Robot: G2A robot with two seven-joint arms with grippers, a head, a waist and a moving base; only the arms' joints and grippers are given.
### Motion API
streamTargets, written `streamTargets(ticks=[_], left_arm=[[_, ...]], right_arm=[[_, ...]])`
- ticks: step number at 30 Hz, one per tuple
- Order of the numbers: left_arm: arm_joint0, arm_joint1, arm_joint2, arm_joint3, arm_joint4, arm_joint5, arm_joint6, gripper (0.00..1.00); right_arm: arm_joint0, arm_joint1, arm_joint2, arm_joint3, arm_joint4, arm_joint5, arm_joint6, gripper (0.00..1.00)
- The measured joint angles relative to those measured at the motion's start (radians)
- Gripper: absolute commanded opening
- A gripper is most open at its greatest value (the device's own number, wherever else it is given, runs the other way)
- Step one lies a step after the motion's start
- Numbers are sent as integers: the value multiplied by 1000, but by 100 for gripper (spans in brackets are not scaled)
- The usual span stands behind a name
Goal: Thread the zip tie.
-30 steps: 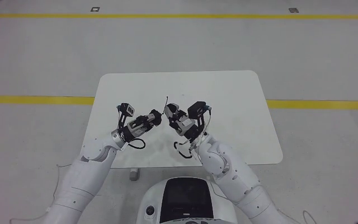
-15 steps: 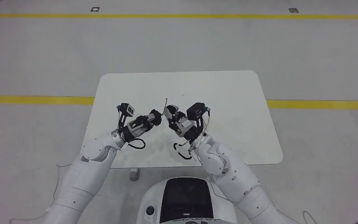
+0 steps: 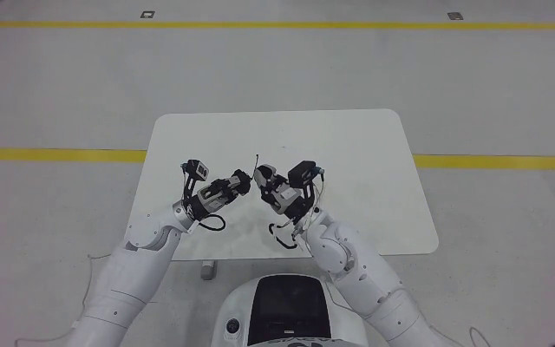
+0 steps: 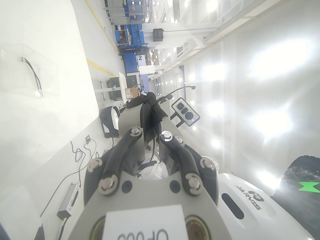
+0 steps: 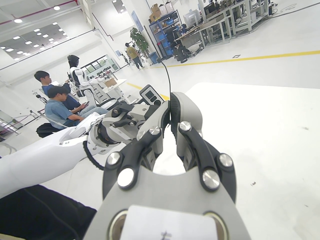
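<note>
My two grippers meet tip to tip above the middle of the white table (image 3: 347,147). The zip tie (image 3: 257,162) is a thin black strip standing up from between them. In the right wrist view my right gripper (image 5: 171,108) is shut on the zip tie (image 5: 168,81), which rises in a slight curve above the fingertips. My left gripper (image 5: 130,116) sits just behind it, its tip hidden by a right finger. In the left wrist view my left gripper (image 4: 148,112) is shut on a black end of the tie, and the thin strip (image 4: 181,89) arcs away beyond it.
The table spreads bare to the right of the grippers (image 3: 381,191), with a few small dark specks (image 5: 304,128). A clear packet holding black strips (image 4: 32,73) lies flat on the table surface. Table edges are well away from both grippers.
My right gripper has edged slightly toward the left gripper. The left arm and the zip tie look the same.
</note>
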Motion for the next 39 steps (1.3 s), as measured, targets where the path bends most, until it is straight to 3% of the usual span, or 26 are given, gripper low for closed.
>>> streamTargets(ticks=[6,7,8,17,26,27,30,37,39], left_arm=[[0,0,0,0,0,0,0,0],[0,0,0,0,0,0,0,0],[0,0,0,0,0,0,0,0],[0,0,0,0,0,0,0,0],[1,0,1,0,-1,1,1,0],[2,-1,4,-1,-11,11,6,0],[1,-4,8,3,-100,90,-6,0],[-11,-3,-16,42,-328,251,-116,0],[-22,-2,-20,46,-350,269,-136,0]], right_arm=[[-2,0,-1,1,4,0,-1,0],[-2,0,-1,1,5,0,-1,30],[-2,1,-2,1,3,-2,0,100],[-24,13,24,-35,-47,-41,-30,100],[-22,14,24,-37,-50,-39,-30,100],[-18,15,26,-42,-66,-33,-33,100],[-19,24,29,-62,-219,7,-64,100],[-29,46,41,-82,-566,58,-137,100],[-32,47,40,-80,-608,74,-146,100]])
